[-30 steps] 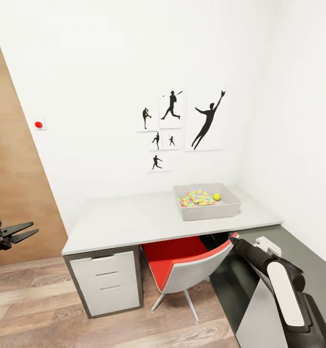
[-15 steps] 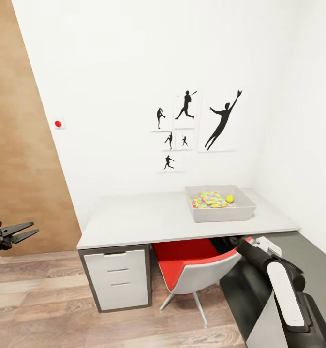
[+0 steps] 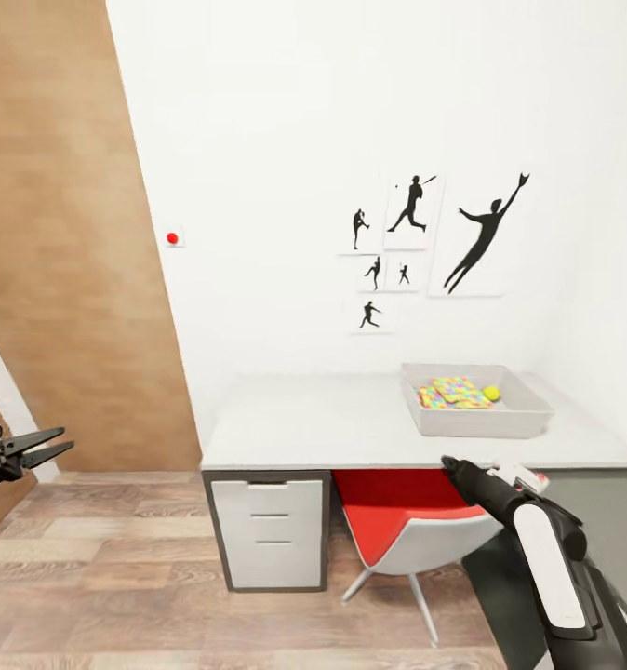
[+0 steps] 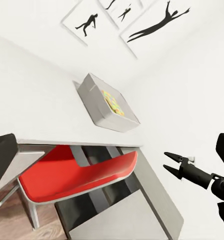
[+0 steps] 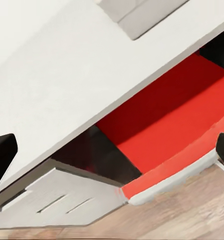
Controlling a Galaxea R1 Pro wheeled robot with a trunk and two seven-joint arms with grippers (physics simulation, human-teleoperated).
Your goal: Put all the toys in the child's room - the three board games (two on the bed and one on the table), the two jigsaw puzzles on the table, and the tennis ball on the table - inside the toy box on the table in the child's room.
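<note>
Two grippers are yours to account for. Your left gripper [image 3: 58, 443] hangs at the left of the head view with its fingers parted and nothing between them, well apart from the table [image 3: 313, 419]. Your right gripper [image 3: 446, 462] reaches toward the table's front edge above the red chair [image 3: 397, 521]; its jaw spread cannot be told from the head view, though the left wrist view shows its fingers [image 4: 172, 162] slightly parted and empty. Your toy box [image 3: 472, 414] sits on the table's right end, near the white wall. Inside it lie the jigsaw puzzles [image 3: 453, 393] with the tennis ball [image 3: 490, 394] just beside them. Silhouette pictures [image 3: 434, 247] hang above. A drawer unit [image 3: 269, 535] stands under the table's left end.
</note>
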